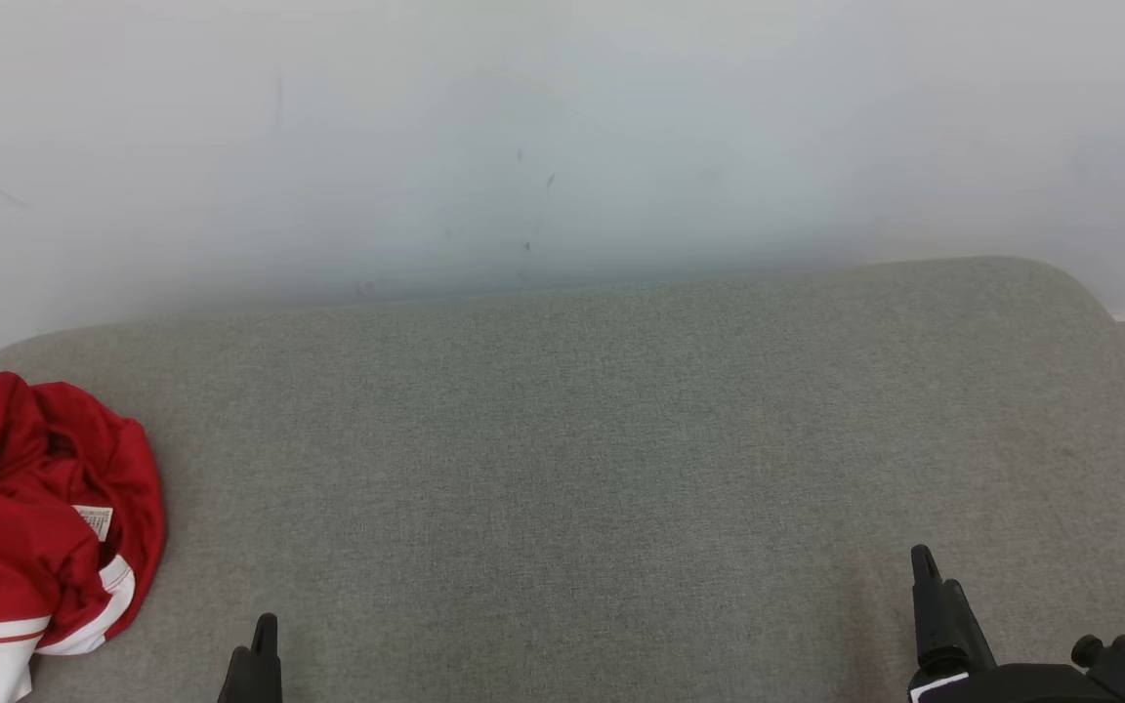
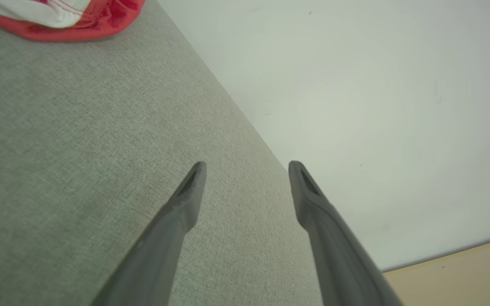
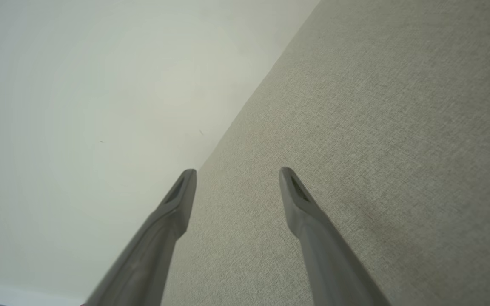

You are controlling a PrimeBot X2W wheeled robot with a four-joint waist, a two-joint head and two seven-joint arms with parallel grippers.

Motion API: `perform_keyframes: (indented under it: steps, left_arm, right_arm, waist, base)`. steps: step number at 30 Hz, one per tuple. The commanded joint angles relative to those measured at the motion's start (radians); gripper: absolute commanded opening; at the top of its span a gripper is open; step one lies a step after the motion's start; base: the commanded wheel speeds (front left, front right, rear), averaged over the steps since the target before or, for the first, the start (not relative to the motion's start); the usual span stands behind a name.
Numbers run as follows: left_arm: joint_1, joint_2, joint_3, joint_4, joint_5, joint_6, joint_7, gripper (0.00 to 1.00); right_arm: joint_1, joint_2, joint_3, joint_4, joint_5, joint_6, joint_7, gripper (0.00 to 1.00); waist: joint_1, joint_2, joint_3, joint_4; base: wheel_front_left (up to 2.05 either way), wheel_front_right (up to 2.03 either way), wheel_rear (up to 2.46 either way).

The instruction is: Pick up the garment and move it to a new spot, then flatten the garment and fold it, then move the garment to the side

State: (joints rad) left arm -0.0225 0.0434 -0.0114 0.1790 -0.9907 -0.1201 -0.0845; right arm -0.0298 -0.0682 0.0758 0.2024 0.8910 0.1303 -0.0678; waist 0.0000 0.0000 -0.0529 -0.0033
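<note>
Garment, red with white trim, lies crumpled near the rounded far-left corner of the grey fabric bench, whose far edge meets a white wall. Wide bare fabric stretches to its right. Left pincer and right pincer hover over the near side, each with its 2 fingers apart, holding nothing.
</note>
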Motion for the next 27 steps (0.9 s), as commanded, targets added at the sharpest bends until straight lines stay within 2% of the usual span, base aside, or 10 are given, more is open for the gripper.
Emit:
perform_keyframes:
  steps: [1,13,27]
  left_arm:
    - [-0.002,0.005,-0.005,-0.022,0.043,0.006,-0.011,1.0]
    - [0.014,0.006,-0.024,-0.084,0.242,0.054,-0.046,1.0]
    - [0.024,0.007,-0.049,-0.109,0.392,0.093,-0.079,1.0]
  right_arm:
    - [-0.001,-0.011,0.013,-0.021,-0.043,0.0,-0.011,1.0]
    - [0.012,-0.011,0.051,-0.068,-0.225,0.0,-0.05,1.0]
    - [0.031,-0.013,0.091,-0.098,-0.374,0.0,-0.086,1.0]
  waist:
    - [0.0,0.0,-0.002,0.0]
    - [0.0,0.0,-0.014,-0.002]
    - [0.0,0.0,-0.027,-0.002]
  base:
    - [0.0,0.0,0.0]
    - [0.0,0.0,0.0]
    - [0.0,0.0,0.0]
